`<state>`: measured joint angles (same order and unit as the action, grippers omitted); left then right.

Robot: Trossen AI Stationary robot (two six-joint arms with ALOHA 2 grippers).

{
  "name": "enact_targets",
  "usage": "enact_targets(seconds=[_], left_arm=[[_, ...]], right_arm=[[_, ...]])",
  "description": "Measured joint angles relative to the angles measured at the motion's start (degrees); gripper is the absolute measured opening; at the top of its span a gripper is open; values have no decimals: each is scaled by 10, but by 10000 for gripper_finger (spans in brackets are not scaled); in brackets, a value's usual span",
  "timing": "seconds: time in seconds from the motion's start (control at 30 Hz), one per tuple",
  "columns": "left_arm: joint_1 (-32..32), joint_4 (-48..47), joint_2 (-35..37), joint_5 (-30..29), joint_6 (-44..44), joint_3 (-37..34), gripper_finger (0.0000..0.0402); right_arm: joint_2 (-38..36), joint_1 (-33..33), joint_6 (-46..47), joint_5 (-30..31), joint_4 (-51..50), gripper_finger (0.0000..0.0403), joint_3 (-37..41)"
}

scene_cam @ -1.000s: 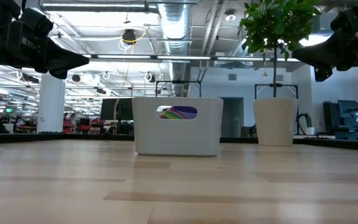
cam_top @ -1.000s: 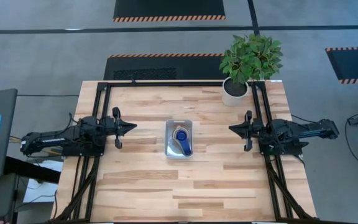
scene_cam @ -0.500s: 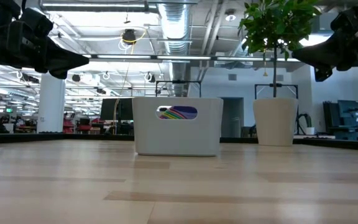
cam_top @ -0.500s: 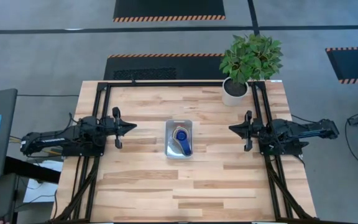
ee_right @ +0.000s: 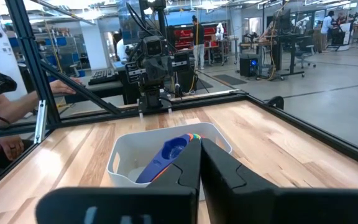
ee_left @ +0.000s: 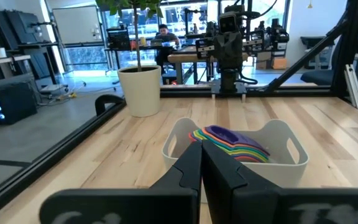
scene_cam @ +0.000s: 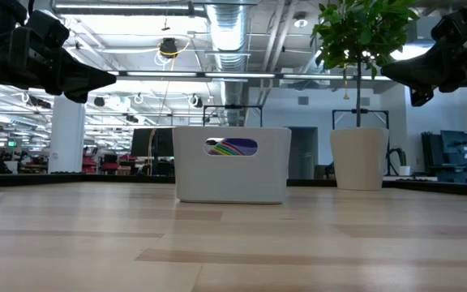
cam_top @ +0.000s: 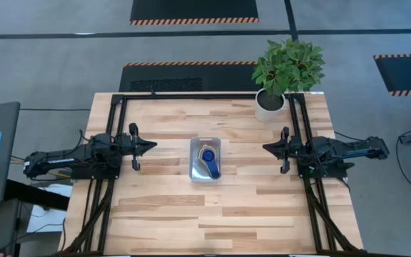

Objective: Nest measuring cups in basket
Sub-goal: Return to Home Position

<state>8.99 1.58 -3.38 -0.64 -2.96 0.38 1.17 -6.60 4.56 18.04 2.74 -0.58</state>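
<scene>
1. My left gripper (cam_top: 150, 145): fingers pressed together, holding nothing. It sits at 9 o'clock of the basket with its tips pointing at it.
2. My right gripper (cam_top: 266, 148): also pinched together and empty, at 3 o'clock.
3. White basket (cam_top: 193, 173): at table centre between my grippers, about equally near each. Its long axis runs 12 to 6.
4. Nested measuring cups (cam_top: 206, 155): inside the basket, dark blue uppermost, handle toward 5 o'clock.
5. Potted plant (cam_top: 269, 105): farther off, at 1 o'clock.
</scene>
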Motion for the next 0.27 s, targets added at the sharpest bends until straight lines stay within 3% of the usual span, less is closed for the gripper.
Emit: enact_targets(seconds=[0.27], left_arm=[[0, 0, 0, 0, 0, 0, 0]], right_arm=[[0, 0, 0, 0, 0, 33, 0]])
